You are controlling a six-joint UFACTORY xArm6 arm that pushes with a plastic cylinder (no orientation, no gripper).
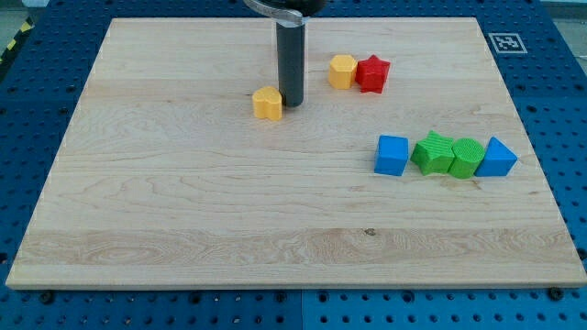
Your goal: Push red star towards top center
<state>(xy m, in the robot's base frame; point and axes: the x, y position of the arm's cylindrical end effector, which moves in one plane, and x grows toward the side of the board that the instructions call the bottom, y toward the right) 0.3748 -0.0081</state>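
1. Here, my tip (291, 99) rested on the wooden board (183, 211), just beside a yellow block (268, 104) on that block's right; being a bare rod, it had no jaws to open or close and held nothing.
2. The red star (372, 74) lay near the view's top, right of centre, touching a yellow hexagonal block (342, 71) on its left.
3. Done well, I judged, the push would start from the star's right side and run leftward, since the yellow neighbour would likely travel with it.
4. Open board lay along the top edge to the left; the blue cube (392, 155), two green blocks (448, 155) and blue triangular block (496, 158) sat well below, out of the way.
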